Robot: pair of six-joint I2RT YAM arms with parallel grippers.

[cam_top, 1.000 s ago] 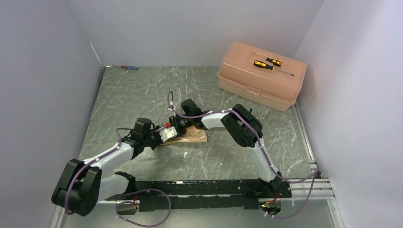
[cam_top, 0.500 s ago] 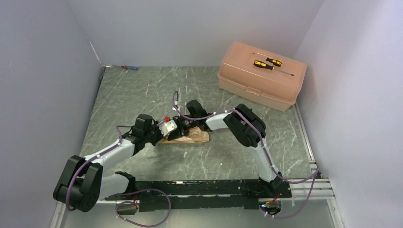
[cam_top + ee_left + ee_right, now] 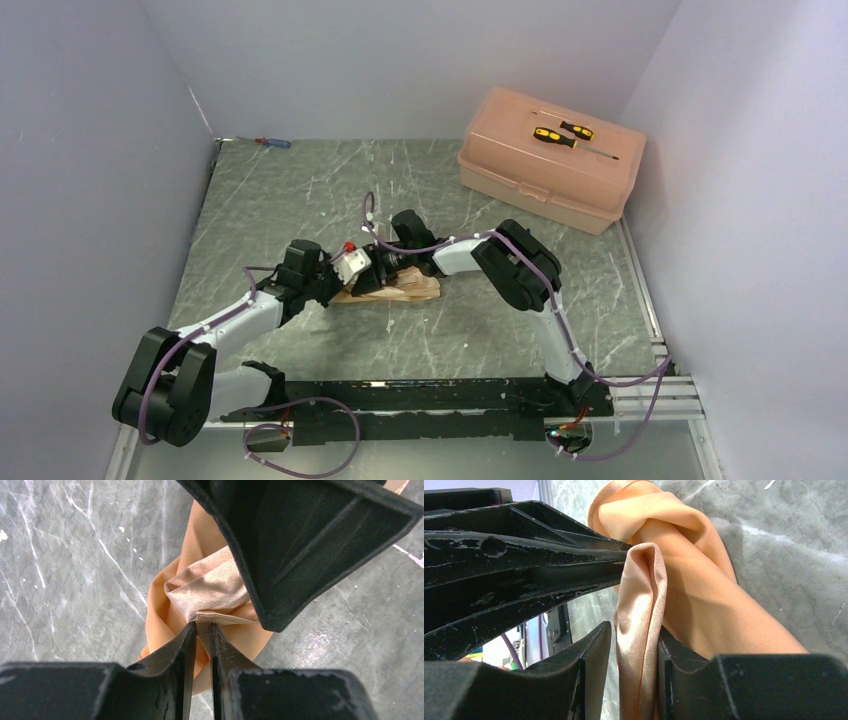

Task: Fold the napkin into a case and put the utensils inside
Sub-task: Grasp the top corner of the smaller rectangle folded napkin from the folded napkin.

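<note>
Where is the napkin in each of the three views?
Top external: napkin in the middle of the table.
Left wrist: napkin mid-frame, an edge pinched in the left gripper.
Right wrist: napkin mid-frame, a fold clamped in the right gripper.
Shared landmark: the grey marbled table under it.

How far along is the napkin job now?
Nothing looks finished: the napkin is bunched, not a flat case. In hand: left jaws and right jaws each pinch a fold of it. Remaining: forming the case, then adding utensils, which no view shows.
</note>
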